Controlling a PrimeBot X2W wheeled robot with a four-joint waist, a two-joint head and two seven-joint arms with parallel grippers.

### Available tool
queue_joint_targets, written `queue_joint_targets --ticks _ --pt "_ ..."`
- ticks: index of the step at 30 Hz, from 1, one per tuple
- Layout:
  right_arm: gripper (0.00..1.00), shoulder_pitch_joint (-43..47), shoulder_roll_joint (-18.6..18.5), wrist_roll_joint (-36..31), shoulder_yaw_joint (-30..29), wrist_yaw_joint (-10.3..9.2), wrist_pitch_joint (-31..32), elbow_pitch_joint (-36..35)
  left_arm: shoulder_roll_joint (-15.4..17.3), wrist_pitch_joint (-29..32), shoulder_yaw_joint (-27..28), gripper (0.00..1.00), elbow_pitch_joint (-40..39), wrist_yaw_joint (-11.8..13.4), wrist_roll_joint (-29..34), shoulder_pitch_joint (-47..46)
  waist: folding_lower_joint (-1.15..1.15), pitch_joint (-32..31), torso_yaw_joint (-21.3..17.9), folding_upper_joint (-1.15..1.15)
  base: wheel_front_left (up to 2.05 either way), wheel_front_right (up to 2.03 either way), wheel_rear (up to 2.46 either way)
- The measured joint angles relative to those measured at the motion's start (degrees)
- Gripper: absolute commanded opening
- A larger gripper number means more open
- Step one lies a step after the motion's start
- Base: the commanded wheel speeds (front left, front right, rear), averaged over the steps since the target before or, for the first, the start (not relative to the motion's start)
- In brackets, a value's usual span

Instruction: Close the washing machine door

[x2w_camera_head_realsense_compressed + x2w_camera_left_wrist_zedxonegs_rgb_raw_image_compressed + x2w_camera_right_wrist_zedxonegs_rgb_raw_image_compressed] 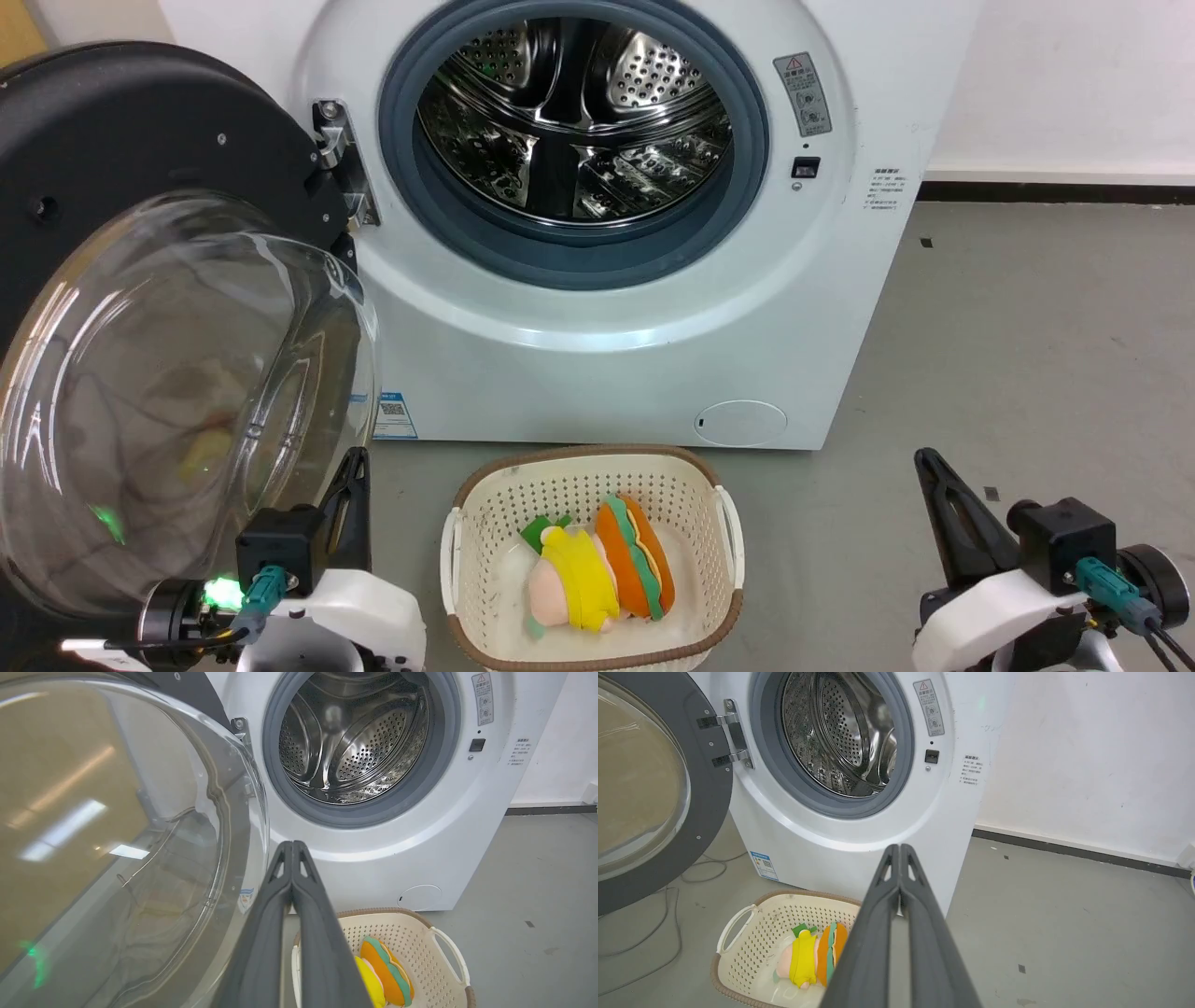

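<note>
Swung wide on its hinge [341, 159] at the machine's left side, the door [140, 140] stands fully open, its black rim and bulging glass bowl [168, 392] facing out over the floor [1027, 355]. The machine [597, 373] sits at the floor's far edge against the wall [1087, 765], its grey gasket [579, 257] and steel drum [569, 121] uncovered. A blue sticker [394, 415] marks its lower left corner and a round cap [742, 422] its lower right.

On the floor just in front of the machine's base lies a cream basket [588, 457] with a brown rim. Two soft toys lie in it side by side and touching: a pink and yellow one [574, 579] on the left, an orange and green one [635, 560] on the right.

The left gripper [355, 462] is just beside the bowl's lower right edge, with its two fingers pressed together on nothing; contact with the glass cannot be told. The right gripper [926, 457] hangs well apart from the door, right of the basket, its fingers likewise together and empty.

A thin cable [668, 891] trails across the floor below the door.
</note>
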Motion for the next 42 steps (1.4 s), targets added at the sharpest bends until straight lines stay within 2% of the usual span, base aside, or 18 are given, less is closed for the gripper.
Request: queue_joint_targets --ticks 19,20,34,35,37,42 --pt "0.00 0.0 0.0 0.0 0.0 0.00 0.0 0.0 0.0 0.0 0.0 0.00 0.0 0.0 0.0 0.0 0.00 0.0 0.0 0.00 0.00 0.00 0.00" --pt "1.00 0.0 0.0 0.0 0.0 0.01 0.0 0.0 0.0 0.0 0.0 1.00 0.0 0.0 0.0 0.0 0.00 0.0 0.0 0.00 0.00 0.00 0.00" --pt "1.00 0.0 0.0 1.4 -0.8 0.00 -0.7 0.3 0.0 -0.8 -0.4 1.00 0.1 1.1 -0.1 0.0 0.00 0.1 0.1 0.00 0.00 0.00 0.00" --pt "1.00 0.0 0.0 1.5 -0.8 0.00 -0.9 0.3 0.0 -1.0 -0.5 0.94 0.1 1.3 -0.2 0.0 0.00 0.1 0.1 0.00 0.00 0.00 0.00" --pt "1.00 0.0 0.0 1.7 -1.0 0.00 -1.2 0.3 0.0 -1.1 -0.6 0.00 0.1 1.5 -0.3 0.0 0.00 0.2 0.2 0.00 0.00 0.00 0.00" --pt "1.00 0.0 0.0 2.3 -1.5 0.00 -1.8 0.7 0.0 -1.7 -0.8 0.00 -0.2 2.0 -0.5 -0.1 0.00 0.3 0.5 0.00 0.00 0.00 0.00"
